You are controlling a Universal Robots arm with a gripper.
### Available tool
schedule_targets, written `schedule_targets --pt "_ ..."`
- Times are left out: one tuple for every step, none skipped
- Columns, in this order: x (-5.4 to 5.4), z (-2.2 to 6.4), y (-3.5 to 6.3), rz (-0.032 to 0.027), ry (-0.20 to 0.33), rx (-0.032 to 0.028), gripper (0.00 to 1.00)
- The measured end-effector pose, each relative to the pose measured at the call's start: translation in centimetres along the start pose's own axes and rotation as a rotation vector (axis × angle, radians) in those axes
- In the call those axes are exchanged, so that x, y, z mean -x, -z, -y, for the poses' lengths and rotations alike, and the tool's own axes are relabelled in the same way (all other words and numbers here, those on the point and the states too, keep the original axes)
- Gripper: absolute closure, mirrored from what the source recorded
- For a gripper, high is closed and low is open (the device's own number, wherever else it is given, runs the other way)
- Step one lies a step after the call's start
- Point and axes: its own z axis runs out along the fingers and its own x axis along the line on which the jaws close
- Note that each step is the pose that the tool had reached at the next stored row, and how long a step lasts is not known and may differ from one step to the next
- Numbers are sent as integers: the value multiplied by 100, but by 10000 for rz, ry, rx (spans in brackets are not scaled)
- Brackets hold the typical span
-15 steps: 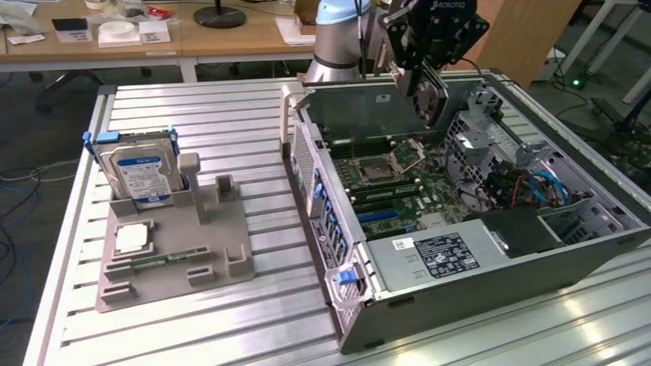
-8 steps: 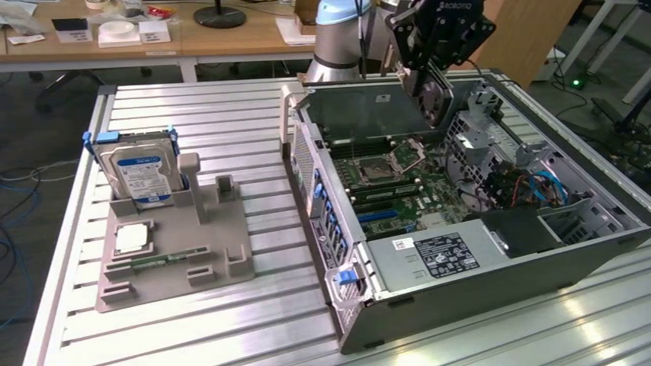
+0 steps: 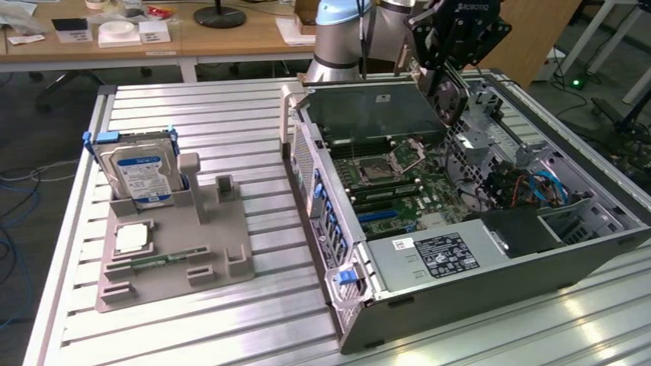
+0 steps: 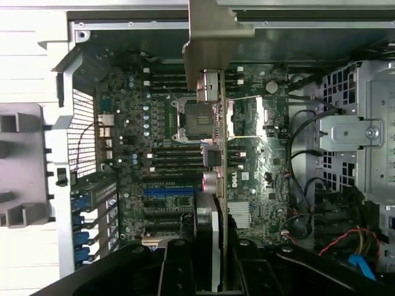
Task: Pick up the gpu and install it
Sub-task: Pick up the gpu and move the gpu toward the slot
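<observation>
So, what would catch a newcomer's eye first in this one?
The open computer case, motherboard bared, lies on the slatted table in the middle of the exterior view. Above it the gripper holds the gpu edge-on over the board. On the exterior view's left, a blue-labelled hard drive stands upright in a grey fixture.

A blue-labelled hard drive [image 3: 142,174] stands upright in a grey holder [image 3: 219,232] on the slatted worktop [image 3: 203,114]; a square silver chip [image 3: 133,239] lies flat on the holder near it
</observation>
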Motion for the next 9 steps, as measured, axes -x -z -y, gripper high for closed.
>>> schedule_targets --pt "33 -1 -1 0 -1 0 72" --pt "69 -3 -3 0 1 -1 72" --pt "101 -4 -4 -1 1 -1 72" --pt "133 -5 -5 0 1 -1 72" --pt "155 -6 -6 -1 1 -1 72" --pt "162 -6 -6 -1 2 -1 72" --pt "162 -6 -7 0 2 -1 72" --pt "162 -7 -7 0 1 0 72" --pt "162 -7 -7 0 1 0 72"
